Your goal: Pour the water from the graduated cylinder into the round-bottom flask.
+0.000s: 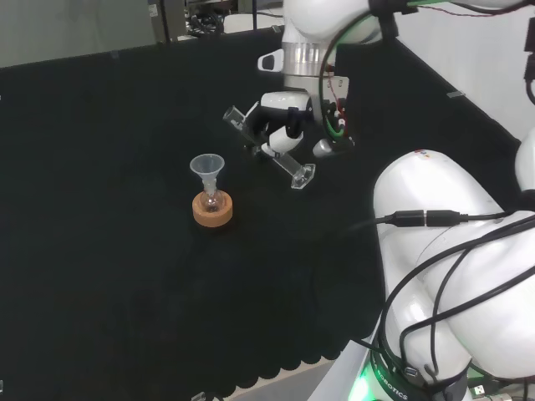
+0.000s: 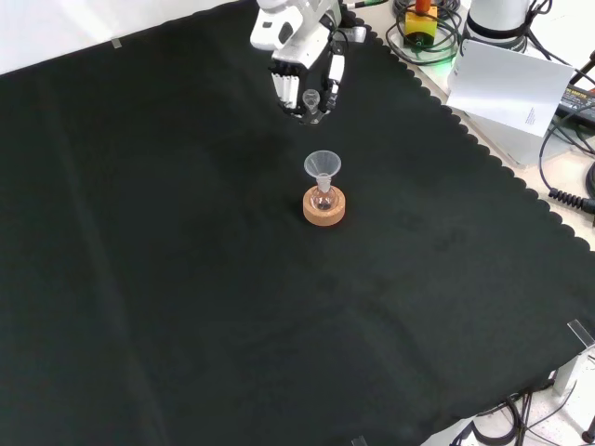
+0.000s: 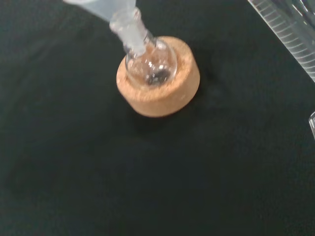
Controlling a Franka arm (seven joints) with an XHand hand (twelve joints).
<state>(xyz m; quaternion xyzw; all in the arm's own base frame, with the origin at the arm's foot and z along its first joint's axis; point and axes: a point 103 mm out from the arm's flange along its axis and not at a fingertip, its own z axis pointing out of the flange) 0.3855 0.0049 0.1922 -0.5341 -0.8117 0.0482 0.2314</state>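
Note:
A small round-bottom flask (image 1: 211,200) sits on a cork ring (image 1: 212,210) with a clear funnel (image 1: 206,168) in its neck. The wrist view brings the flask (image 3: 151,64) and cork ring (image 3: 160,96) close. My hand (image 1: 282,121) is shut on the clear graduated cylinder (image 1: 272,152), which lies tilted in the air, its base down to the right in the head view and its mouth up to the left. The cylinder's mouth is right of and above the funnel. From the front, the hand (image 2: 299,56) hangs behind the funnel (image 2: 322,167), the cylinder (image 2: 310,100) pointing forward.
Black cloth covers the bench (image 2: 186,279). White arm links (image 1: 451,251) rise at the right of the head view. In the front view, white paper (image 2: 507,88) and cables lie beyond the cloth's scalloped edge at upper right.

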